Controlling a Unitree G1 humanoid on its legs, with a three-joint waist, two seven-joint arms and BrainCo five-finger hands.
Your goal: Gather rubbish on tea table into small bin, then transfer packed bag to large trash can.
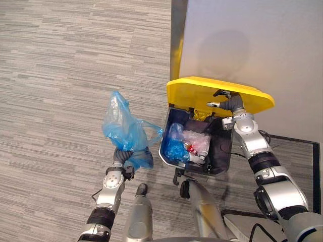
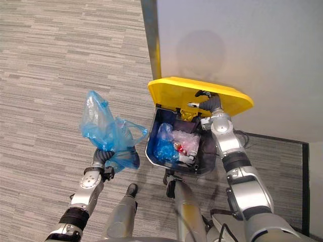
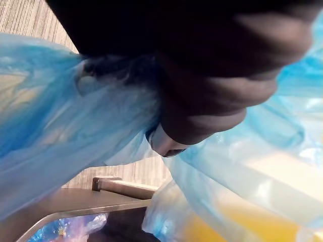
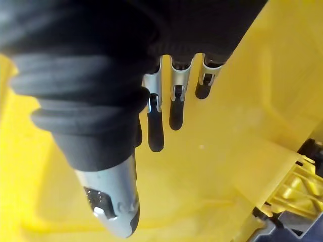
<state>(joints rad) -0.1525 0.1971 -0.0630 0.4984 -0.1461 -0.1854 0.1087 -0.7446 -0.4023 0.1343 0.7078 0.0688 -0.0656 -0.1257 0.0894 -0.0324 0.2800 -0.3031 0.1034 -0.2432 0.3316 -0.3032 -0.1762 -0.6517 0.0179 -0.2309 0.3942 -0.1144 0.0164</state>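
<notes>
1. The blue bag [image 1: 122, 128] sits bunched over your left hand [image 1: 121, 157], just beside the can. The grip is closed.
2. The large trash can [image 1: 222, 151] holds rubbish, but your bag's not in yet.
3. Your right hand [image 1: 225, 101] props the yellow lid [image 1: 197, 93] up, flat and unclenched.

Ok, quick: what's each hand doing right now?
Left hand: closed on the blue bag.
Right hand: open, straight fingers against the raised yellow lid.
</notes>
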